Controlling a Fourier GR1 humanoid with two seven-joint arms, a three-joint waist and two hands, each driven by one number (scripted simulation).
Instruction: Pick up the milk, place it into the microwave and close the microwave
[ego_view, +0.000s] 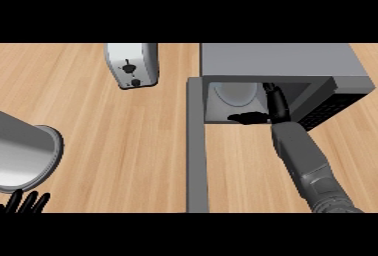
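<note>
Head view: your right hand (275, 102) is reaching inside the microwave (280, 60). I can't tell if it's clenched or let go in there. The milk isn't visible, so it's either hidden by that hand or already set down. The door (196, 150) hangs open just left of that forearm, long axis running toward you. Your left hand (26, 202) rests released, well apart, so I'd say the right is nearer for the swing.
</note>
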